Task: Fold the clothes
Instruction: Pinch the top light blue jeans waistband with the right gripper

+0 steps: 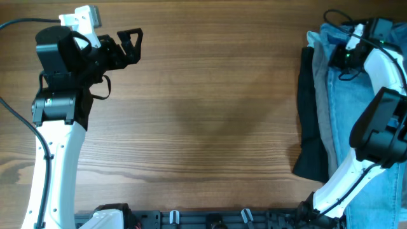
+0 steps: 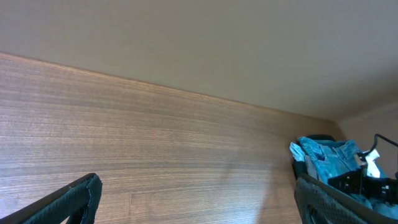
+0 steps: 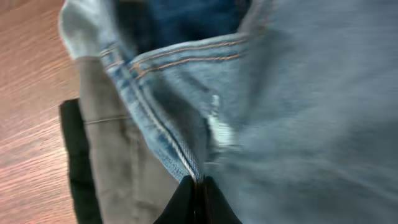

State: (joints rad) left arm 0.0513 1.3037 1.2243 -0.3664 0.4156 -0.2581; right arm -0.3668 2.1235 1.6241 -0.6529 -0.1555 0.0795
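From above, the clothes lie in a pile along the right side of the wooden table (image 1: 210, 114). The light-blue jeans (image 1: 375, 114) are on top, their long axis running from far to near, and their near end passes out of the picture. To the left of the jeans a narrow strip of grey-khaki trousers (image 1: 323, 121) shows, and left of that a black garment (image 1: 310, 133), both lying the same way. The right gripper (image 1: 345, 58) is down on the far end of the jeans; from here we cannot tell how its jaws stand. The left gripper (image 1: 130, 39) is at the far left, well apart from the pile, with its jaws spread and pointing right.

In the left wrist view, the left gripper (image 2: 196, 183) has its two dark fingers (image 2: 74, 199) wide apart over bare table (image 2: 155, 124) with nothing between them. The jeans (image 2: 326, 155) show as a crumpled blue heap far off to the right.

The right wrist view is blurred. The jeans (image 3: 298, 112) fill most of it, with a stitched seam running diagonally down. The grey-khaki trousers (image 3: 118, 168) lie just left of the denim, the black garment (image 3: 78, 168) left of those, then table (image 3: 25, 93). The right gripper (image 3: 196, 198) has its fingers pressed together, tips touching the denim seam; we cannot tell whether cloth is caught between them.
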